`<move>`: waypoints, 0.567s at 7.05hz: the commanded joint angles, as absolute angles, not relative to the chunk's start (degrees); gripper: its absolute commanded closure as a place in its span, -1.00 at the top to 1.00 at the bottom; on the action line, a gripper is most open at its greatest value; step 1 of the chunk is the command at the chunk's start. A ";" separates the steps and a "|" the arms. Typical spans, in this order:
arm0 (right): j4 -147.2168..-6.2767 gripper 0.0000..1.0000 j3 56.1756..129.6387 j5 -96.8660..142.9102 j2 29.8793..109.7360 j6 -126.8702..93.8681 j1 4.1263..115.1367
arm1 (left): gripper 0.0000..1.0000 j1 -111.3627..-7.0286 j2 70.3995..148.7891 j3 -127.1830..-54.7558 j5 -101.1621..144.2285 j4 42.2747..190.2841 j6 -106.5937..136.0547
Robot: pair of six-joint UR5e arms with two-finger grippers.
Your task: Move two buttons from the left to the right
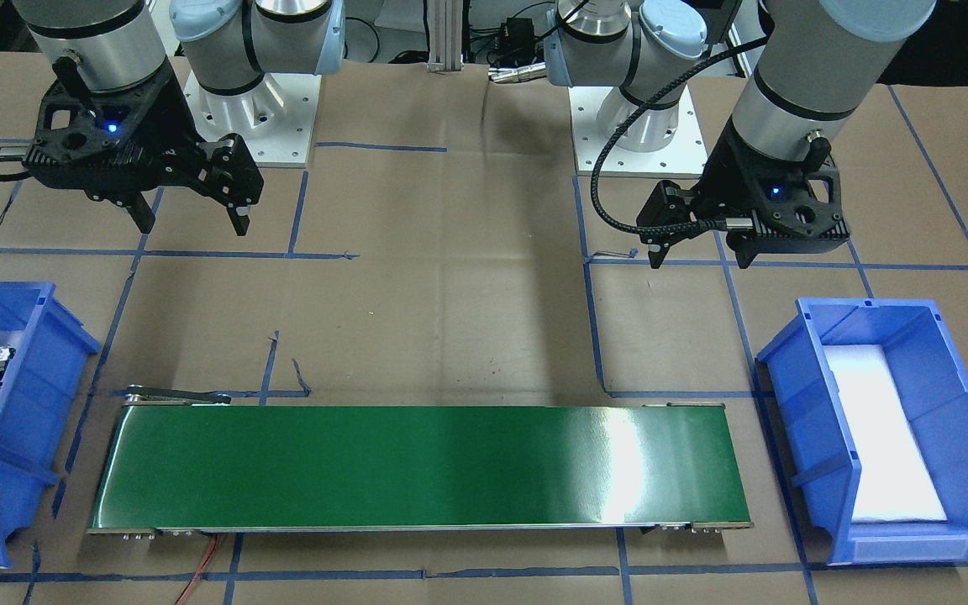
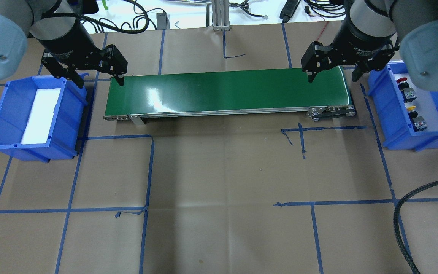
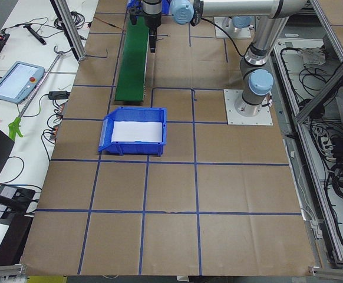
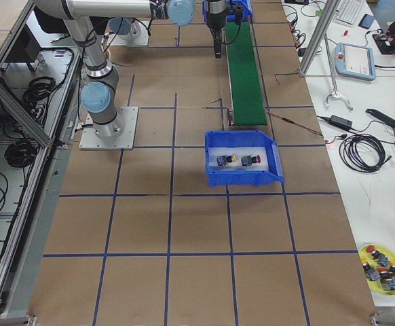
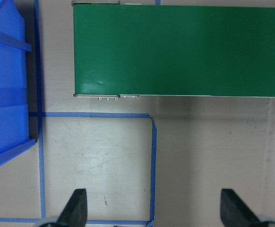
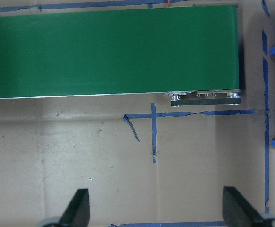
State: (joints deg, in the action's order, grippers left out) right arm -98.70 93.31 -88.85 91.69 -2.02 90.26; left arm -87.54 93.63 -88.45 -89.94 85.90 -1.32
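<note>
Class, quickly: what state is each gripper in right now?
Left gripper: open, holding nothing.
Right gripper: open, holding nothing.

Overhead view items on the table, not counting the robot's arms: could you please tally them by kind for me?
Blue bins: 2 (bin at the robot's left, bin at the robot's right)
Push buttons: 2 (yellow button, red button)
Green conveyor belt: 1
Total: 5
</note>
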 commanded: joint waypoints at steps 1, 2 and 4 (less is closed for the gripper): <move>-98.88 1.00 93.25 -89.21 91.58 -2.02 90.18 | 1.00 -87.54 93.60 -88.42 -89.91 85.96 -1.32; -98.88 1.00 93.25 -89.21 91.67 -2.02 90.18 | 1.00 -87.54 93.60 -88.42 -89.91 85.96 -1.32; -98.88 1.00 93.25 -89.21 91.84 -2.02 90.26 | 1.00 -87.54 93.60 -88.42 -89.91 85.87 -1.32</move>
